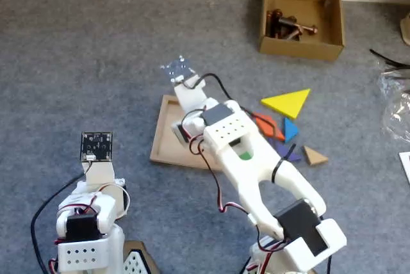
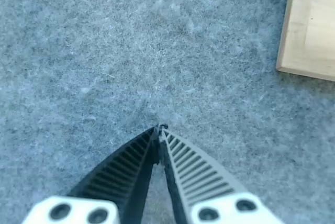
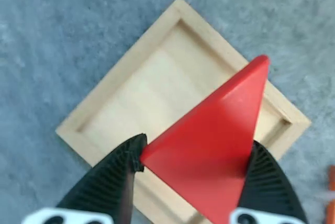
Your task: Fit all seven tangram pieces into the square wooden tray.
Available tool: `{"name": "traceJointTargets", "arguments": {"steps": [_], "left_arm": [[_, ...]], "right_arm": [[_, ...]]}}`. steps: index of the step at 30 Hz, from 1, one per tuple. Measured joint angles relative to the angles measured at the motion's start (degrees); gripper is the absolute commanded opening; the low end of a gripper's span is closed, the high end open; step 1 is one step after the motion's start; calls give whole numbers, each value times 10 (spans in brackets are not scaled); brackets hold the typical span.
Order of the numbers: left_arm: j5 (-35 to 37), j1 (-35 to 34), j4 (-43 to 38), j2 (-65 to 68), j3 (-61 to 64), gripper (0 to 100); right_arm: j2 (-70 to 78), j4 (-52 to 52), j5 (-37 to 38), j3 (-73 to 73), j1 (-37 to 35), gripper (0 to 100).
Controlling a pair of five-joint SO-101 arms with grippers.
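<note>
Right gripper (image 3: 196,153) is clamped on the red triangle (image 3: 214,145), held over the tray (image 3: 152,88); can't tell if it touches. The tray floor I can see is bare. Left gripper (image 2: 159,130) is closed on nothing, tips over the carpet (image 2: 104,51) near a tray corner. 6 loose pieces are clustered beside the tray: yellow triangle (image 1: 286,102), orange (image 1: 268,123), blue (image 1: 290,128), purple (image 1: 286,152), green, tan triangle (image 1: 314,156).
</note>
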Motion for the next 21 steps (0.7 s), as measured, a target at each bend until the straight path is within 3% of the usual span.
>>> {"name": "traceJointTargets", "arguments": {"steps": [13, 21], "left_arm": [[0, 0, 0, 0, 0, 5], [0, 0, 0, 0, 0, 5]], "right_arm": [[0, -22, -215, 26, -4, 191], [0, -85, -258, 103, -4, 191]]}}
